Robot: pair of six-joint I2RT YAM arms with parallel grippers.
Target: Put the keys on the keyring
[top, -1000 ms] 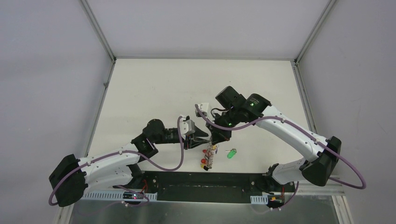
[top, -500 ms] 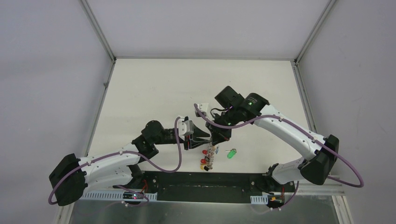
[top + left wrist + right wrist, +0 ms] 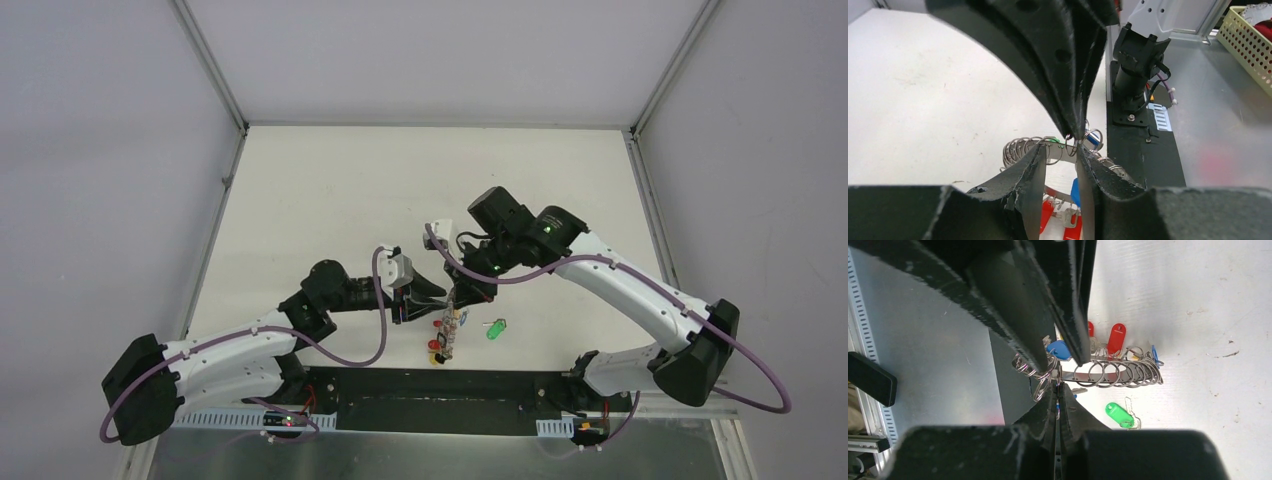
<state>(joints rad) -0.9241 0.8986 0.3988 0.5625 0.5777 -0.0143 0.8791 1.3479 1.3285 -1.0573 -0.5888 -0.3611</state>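
Seen from above, two arms meet low in the middle of a white table (image 3: 330, 190). The left gripper (image 3: 432, 293) and right gripper (image 3: 463, 296) come together over the keyring (image 3: 451, 330) at lower centre. A green-tagged key (image 3: 496, 328) lies loose just right of it.

Left wrist view: at the bottom, the left fingers (image 3: 1030, 180) stand partly spread, straddling the keyring's small coils at centre. Whether they pinch anything cannot be told. The right gripper reaches in from the top, its jaws pressed together, tip at the coils. Below, red tags (image 3: 1047, 220) show at the bottom edge.

Right wrist view: a blue tag (image 3: 1058, 350) sits between the left fingers at centre, and the green-tagged key lies lower right, apart from the keyring
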